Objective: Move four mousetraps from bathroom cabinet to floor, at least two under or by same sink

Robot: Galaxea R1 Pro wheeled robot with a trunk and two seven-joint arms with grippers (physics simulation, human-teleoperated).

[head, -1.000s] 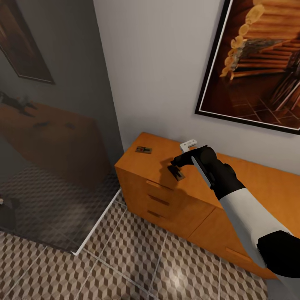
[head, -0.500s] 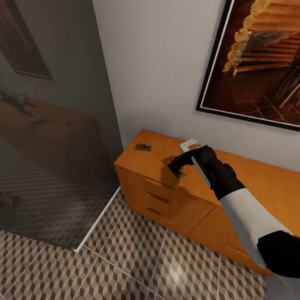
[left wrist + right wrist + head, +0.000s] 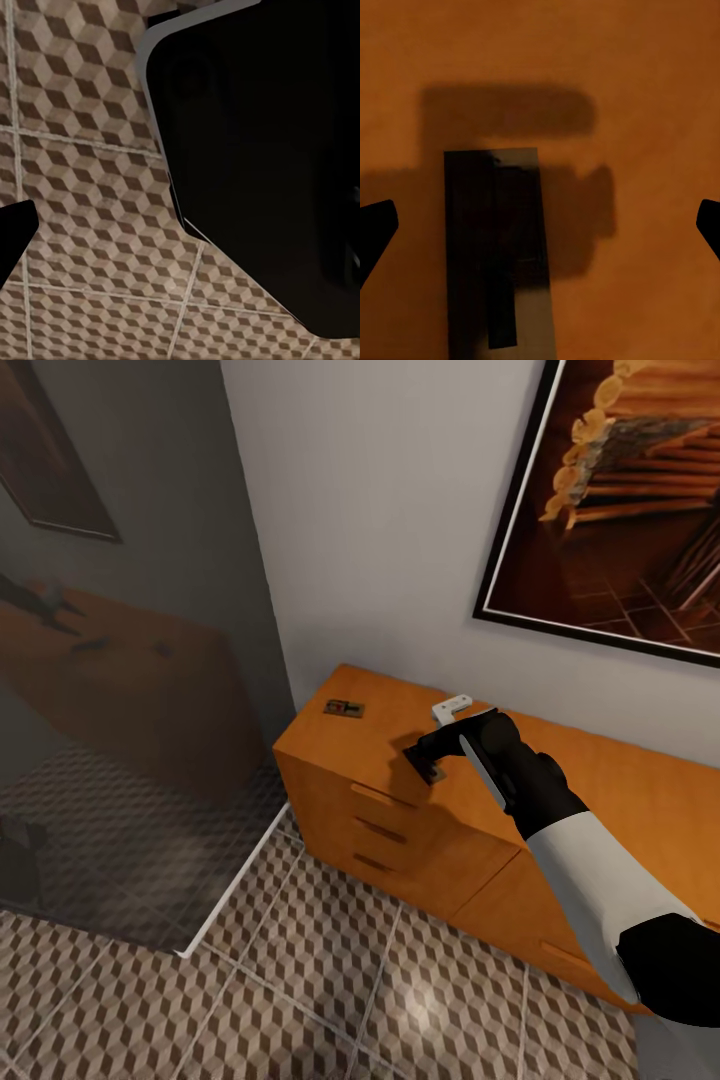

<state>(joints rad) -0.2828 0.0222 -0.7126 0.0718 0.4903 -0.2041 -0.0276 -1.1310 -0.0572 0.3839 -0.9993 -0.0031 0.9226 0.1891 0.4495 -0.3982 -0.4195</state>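
Here — right hand over mousetrap

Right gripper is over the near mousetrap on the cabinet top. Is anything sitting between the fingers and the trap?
Nothing visible. In the right wrist view the mousetrap lies flat on the bare cabinet top, with the open right gripper fingertips wide to either side of it. The other mousetrap lies well apart near the corner.

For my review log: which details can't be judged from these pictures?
- Near mousetrap, head view: largely covered by the right gripper.
- Far mousetrap, head view: too small to read its metal parts.
- Cabinet, head view: its right end is cut by the arm and frame edge.
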